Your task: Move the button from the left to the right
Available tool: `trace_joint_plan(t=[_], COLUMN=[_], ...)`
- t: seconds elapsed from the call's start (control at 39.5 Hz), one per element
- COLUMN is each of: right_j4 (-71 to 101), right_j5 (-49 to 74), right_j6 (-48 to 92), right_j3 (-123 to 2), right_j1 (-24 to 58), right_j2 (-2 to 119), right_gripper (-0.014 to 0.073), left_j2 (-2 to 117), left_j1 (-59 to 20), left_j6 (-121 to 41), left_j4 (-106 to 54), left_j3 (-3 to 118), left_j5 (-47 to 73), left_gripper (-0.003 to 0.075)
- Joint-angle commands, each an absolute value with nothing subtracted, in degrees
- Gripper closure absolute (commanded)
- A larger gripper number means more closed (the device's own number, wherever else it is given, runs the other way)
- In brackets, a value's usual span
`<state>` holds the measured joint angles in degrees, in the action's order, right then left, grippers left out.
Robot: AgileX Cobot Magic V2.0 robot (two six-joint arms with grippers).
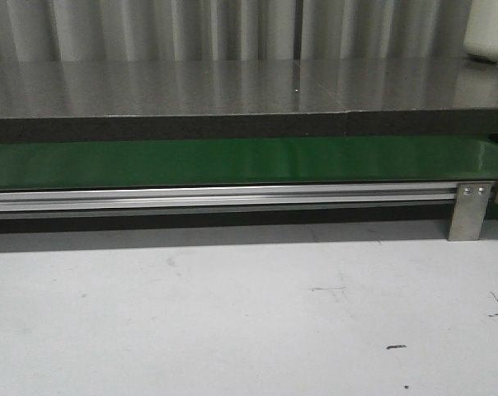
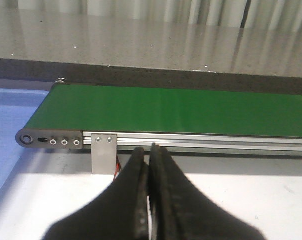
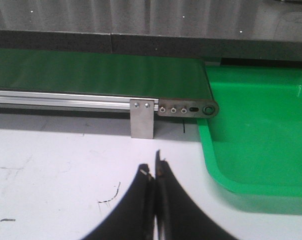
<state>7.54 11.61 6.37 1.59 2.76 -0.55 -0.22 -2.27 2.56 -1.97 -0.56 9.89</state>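
Green belt unmarked; left tool pressed together, right tool pressed together, both above table.

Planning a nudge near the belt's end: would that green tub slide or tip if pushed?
The green tub looks like glossy plastic with nothing visible inside, so it is probably light and apt to slide on the smooth white table. Its wide, shallow shape makes tipping unlikely.

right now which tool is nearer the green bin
Right. The right tool sits beside the green bin at the belt's right end; the left tool faces the belt's opposite end.
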Motion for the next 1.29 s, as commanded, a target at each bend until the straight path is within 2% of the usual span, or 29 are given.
trace_joint_plan(t=[0.0,0.3,0.43,0.63,0.71,0.78,0.91,1.11,1.27], right_j4=[7.0,7.0,9.3,10.8,10.8,10.8,10.8,10.8,10.8], right_j5=[6.6,6.4,2.6,0.0,0.8,2.6,7.6,14.9,14.9], right_j6=[6.5,6.5,6.5,6.5,6.5,6.5,6.5,6.5,6.5], right_j3=[1.1,1.1,1.0,-2.5,-5.6,-9.6,-17.7,-29.4,-31.5], right_j1=[2.9,2.9,2.9,2.9,2.9,2.9,2.9,2.9,2.9], right_j2=[-1.5,-1.5,-1.5,-1.5,-1.5,-1.0,2.7,15.3,22.4], right_gripper=[0.0662,0.0662,0.0662,0.0662,0.0662,0.0661,0.0661,0.0661,0.0661], left_j2=[-1.3,-1.3,-1.3,-1.3,-1.3,-0.8,2.9,16.3,23.4], left_j1=[-2.7,-2.7,-2.7,-2.7,-2.7,-2.7,-2.7,-2.7,-2.7], left_j6=[2.9,2.9,2.9,2.0,2.0,2.0,1.8,1.8,1.8], left_j4=[-2.1,-2.1,-2.1,-2.1,-2.1,-2.1,-0.5,6.5,6.5], left_j3=[-2.1,-2.1,-2.1,-1.7,0.4,4.6,14.2,28.4,32.4], left_j5=[5.5,3.8,1.5,-20.7,-23.0,-19.1,-5.8,12.8,16.1], left_gripper=[0.0741,0.0741,0.0741,0.0741,0.0741,0.0741,0.0741,0.0741,0.0741])
